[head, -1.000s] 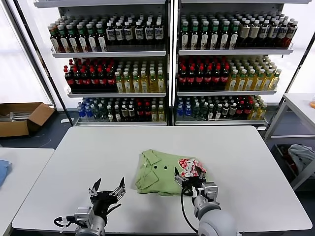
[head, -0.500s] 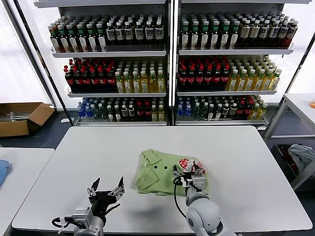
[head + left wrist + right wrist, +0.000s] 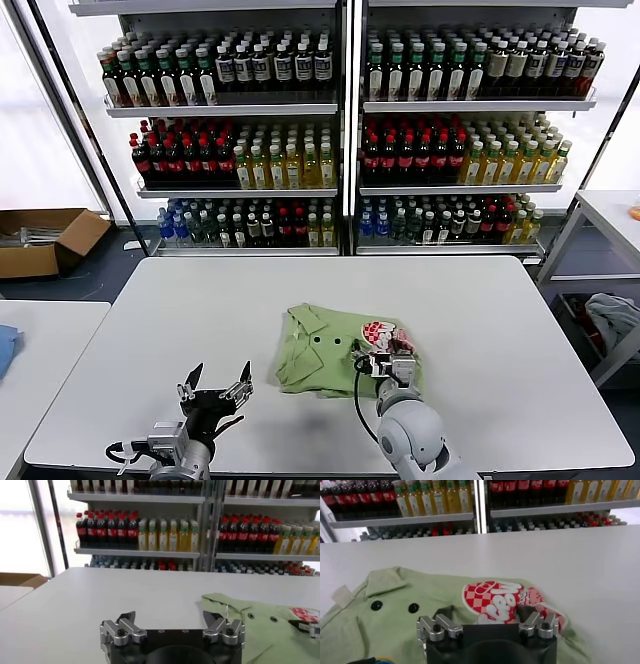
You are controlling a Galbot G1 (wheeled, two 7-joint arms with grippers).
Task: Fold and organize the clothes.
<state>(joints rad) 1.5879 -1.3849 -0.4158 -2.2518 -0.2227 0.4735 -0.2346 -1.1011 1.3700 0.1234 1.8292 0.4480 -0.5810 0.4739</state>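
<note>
A light green polo shirt (image 3: 325,345) lies folded on the white table (image 3: 200,310), collar toward the far left, two dark buttons showing, red-and-white checkered print (image 3: 380,334) at its right. It also shows in the right wrist view (image 3: 395,625) and the left wrist view (image 3: 270,625). My right gripper (image 3: 385,360) is open, low over the shirt's near right edge by the print (image 3: 492,597), holding nothing. My left gripper (image 3: 216,385) is open and empty above bare table near the front edge, left of the shirt.
Shelves of bottles (image 3: 345,130) stand behind the table. A cardboard box (image 3: 45,240) sits on the floor at far left. A second table's corner (image 3: 40,340) is at left, and a rack with cloth (image 3: 610,315) at right.
My right gripper has come down over the shirt's near right edge, toward the print. The left arm has stayed put.
</note>
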